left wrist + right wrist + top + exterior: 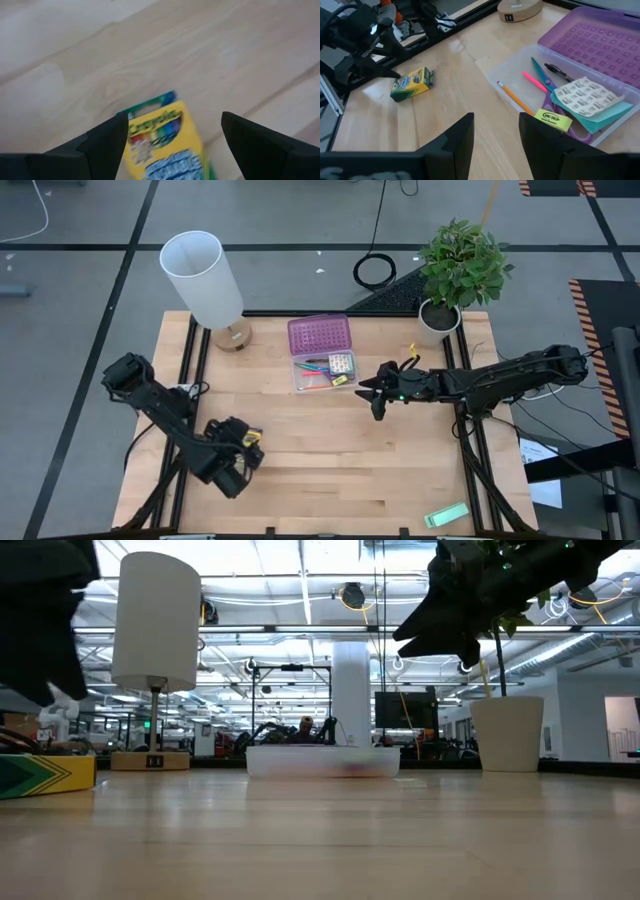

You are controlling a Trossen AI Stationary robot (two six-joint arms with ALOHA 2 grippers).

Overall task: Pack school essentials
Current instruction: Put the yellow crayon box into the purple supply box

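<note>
On a wooden table (330, 470), the open pencil case (321, 355) holds scissors, pencils and a packet. The left gripper (245, 452), fingers spread, hovers over the crayon box (412, 83); the right gripper (372, 392) hangs parted beside the case.

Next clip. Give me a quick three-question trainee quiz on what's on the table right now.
1. True or false: the crayon box already lies inside the pencil case.
2. Which claw is nearest the crayon box? A) left claw B) right claw
3. Fill in: the pencil case's purple lid is ____.

Key
1. False: it lies on the bare table, apart from the case.
2. A: the open left claw hovers right over it; the right claw waits open beside the case.
3. Open, with pencils, scissors and a packet showing inside.
</note>
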